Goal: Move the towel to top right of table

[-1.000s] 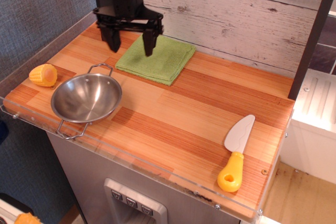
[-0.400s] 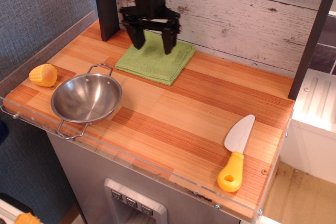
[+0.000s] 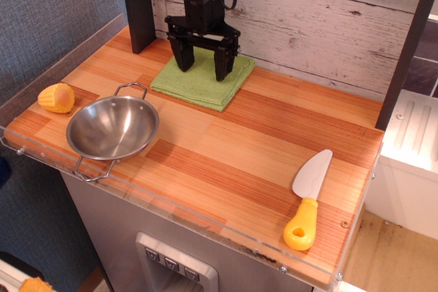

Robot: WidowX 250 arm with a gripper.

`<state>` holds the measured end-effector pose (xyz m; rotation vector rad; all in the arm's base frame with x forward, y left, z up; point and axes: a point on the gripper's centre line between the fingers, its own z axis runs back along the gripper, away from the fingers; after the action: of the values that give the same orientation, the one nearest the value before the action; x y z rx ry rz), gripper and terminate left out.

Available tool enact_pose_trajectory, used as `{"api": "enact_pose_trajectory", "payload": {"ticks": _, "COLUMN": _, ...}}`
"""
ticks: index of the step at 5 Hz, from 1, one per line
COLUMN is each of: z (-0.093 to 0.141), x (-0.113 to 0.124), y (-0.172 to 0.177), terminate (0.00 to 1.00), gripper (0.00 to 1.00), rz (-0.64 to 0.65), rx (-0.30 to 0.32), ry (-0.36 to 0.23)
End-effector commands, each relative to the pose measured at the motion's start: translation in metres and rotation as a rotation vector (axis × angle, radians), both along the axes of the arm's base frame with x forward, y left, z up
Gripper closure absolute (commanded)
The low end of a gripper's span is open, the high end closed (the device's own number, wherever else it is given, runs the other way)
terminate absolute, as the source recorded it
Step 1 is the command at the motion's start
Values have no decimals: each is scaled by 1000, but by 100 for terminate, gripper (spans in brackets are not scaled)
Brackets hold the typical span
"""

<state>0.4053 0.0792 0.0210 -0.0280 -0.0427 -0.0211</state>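
Tool points straight down, jaws spread, over towel.

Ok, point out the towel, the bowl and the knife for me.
towel point(image 3: 198, 85): table camera, bare front half of the cloth.
bowl point(image 3: 113, 128): table camera, inside of the basin.
knife point(image 3: 302, 225): table camera, yellow handle.

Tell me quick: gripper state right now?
Black gripper: open, holding nothing, fingers spread over the folded light-green terry towel.

Bright, even, sharp view; soft glare inside the steel bowl, faint shadows.
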Motion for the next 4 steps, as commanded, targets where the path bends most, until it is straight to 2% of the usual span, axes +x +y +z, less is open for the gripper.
{"api": "enact_pose_trajectory", "payload": {"ticks": 1, "z": -6, "x": 1, "y": -2, "terminate": 0, "gripper": 0, "rz": -2, "rx": -6, "ry": 17}}
{"api": "enact_pose_trajectory", "payload": {"ticks": 2, "z": -28, "x": -4, "y": -14, "terminate": 0, "gripper": 0, "rz": -8, "rx": -24, "ry": 84}}
{"api": "enact_pose_trajectory", "payload": {"ticks": 4, "z": -26, "x": -6, "y": -36, "terminate": 0, "gripper": 0, "rz": -47, "rx": -38, "ry": 77}}
